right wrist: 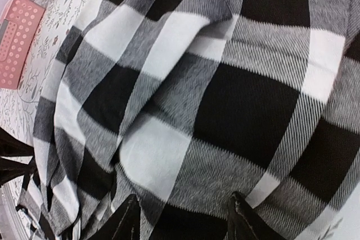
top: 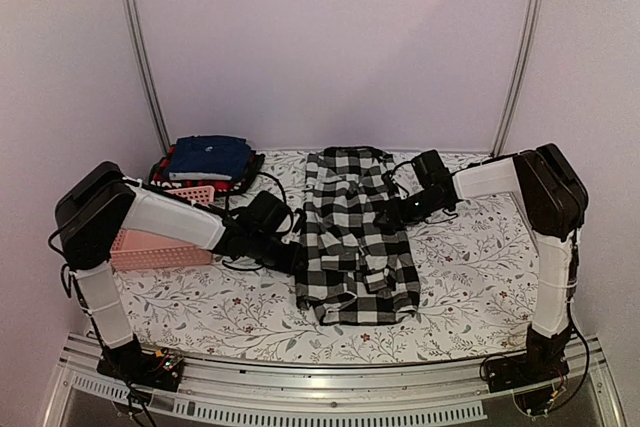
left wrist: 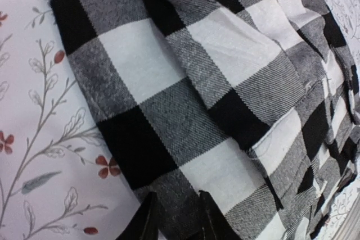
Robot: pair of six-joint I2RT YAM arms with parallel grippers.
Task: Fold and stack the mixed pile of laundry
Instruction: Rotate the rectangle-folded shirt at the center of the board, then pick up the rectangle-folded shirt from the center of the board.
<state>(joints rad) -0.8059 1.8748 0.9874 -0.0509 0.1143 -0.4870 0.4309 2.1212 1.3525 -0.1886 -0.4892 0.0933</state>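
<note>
cloth sits in both pairs: left fingers [left wrist: 147, 223] slightly open on the checked shirt [top: 355, 247] at its left edge, right fingers [right wrist: 126, 223] astride its right edge, grip unclear. shirt lies on the table [top: 470, 272], long axis running near to far.

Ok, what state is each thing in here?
checked shirt: spread on the table, rumpled, partly folded lengthwise.
left gripper: slightly open on the shirt's left edge.
right gripper: half open, fingers apart over the shirt's right side.
navy garment: folded, at the far left.
pink basket: lying on the table, partly hidden.
</note>
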